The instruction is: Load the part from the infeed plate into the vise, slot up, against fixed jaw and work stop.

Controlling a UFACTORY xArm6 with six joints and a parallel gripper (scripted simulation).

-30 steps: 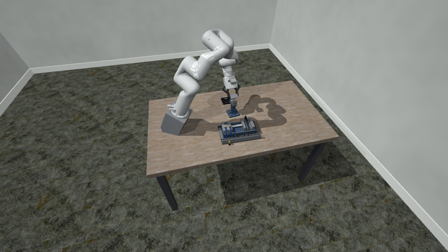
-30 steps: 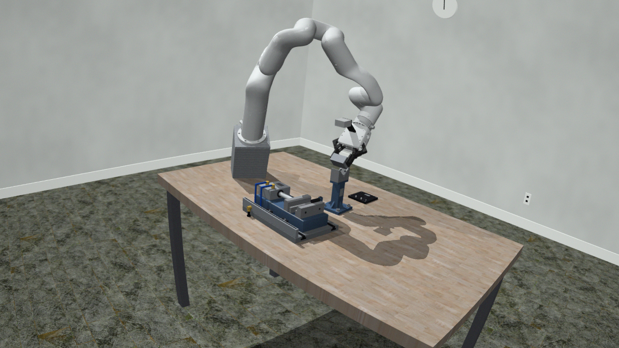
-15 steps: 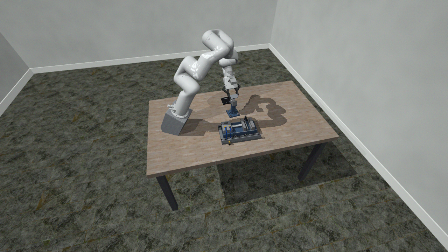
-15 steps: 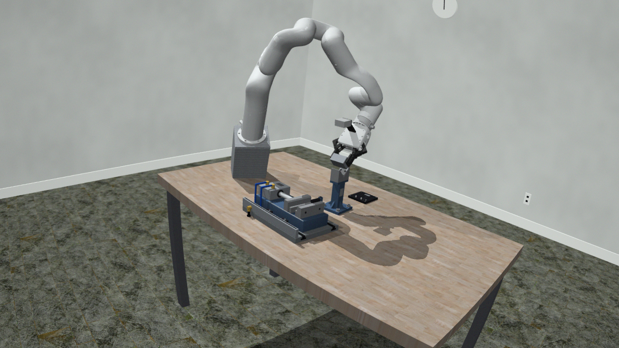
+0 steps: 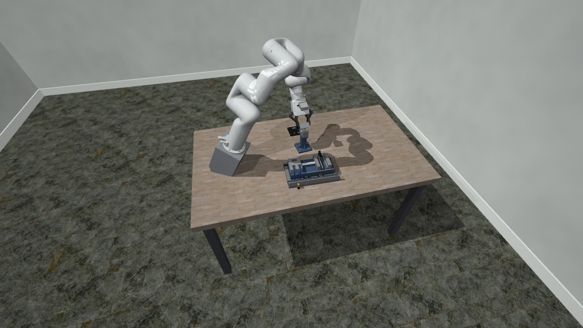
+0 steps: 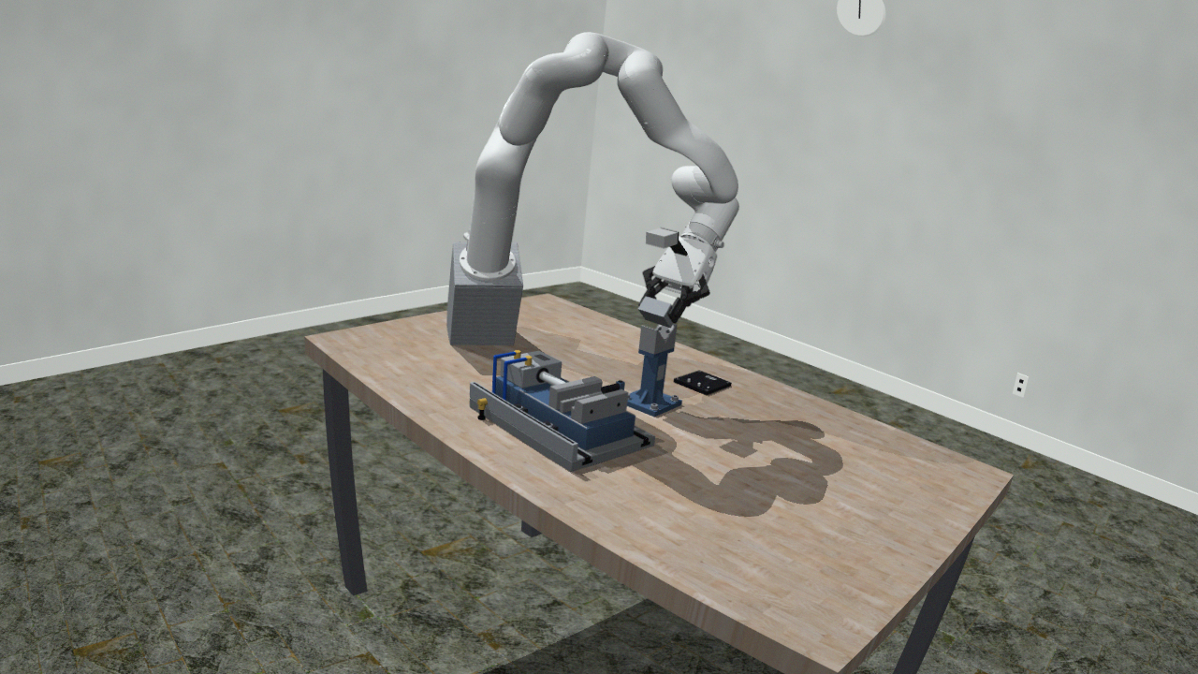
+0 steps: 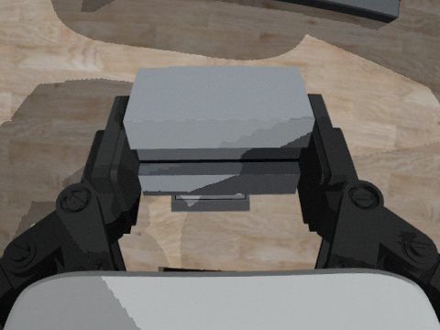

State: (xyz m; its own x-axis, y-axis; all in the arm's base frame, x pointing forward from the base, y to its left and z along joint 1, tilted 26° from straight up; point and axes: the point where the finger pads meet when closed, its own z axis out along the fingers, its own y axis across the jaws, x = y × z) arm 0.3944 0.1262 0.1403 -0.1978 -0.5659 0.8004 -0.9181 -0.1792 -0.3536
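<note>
My gripper (image 7: 218, 122) is shut on the grey block (image 7: 216, 113), with a finger on each of its two ends. It also shows in the top and exterior views (image 5: 303, 131) (image 6: 658, 308). The block is tilted and hangs just above the top of the blue V-block stand (image 6: 656, 369) (image 5: 303, 143); I cannot tell if they touch. I cannot tell which way the milled slot faces. The vise (image 5: 311, 166) (image 6: 562, 403) stands open in front of the stand, with nothing between its jaws. The black infeed plate (image 6: 702, 382) (image 5: 291, 130) lies bare beyond the stand.
The air cylinder (image 6: 523, 373) with blue brackets sits at the vise's end nearer the arm's grey base (image 6: 484, 303).
</note>
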